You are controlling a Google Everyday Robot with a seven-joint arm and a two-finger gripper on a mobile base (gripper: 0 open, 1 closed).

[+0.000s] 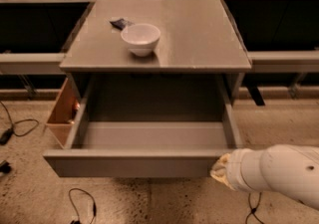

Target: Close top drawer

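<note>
Gripper (222,170), grasp impossible to tell, sits at the right end of the open drawer (134,164) front; the cabinet (199,34) lies beyond.

Warm, dimmish light from above, I'd say: soft sheen on the cabinet top (199,34), deep shadow inside the top drawer (129,165) (darkest at the back), the gripper (222,169) at its front right corner lit pale.
</note>
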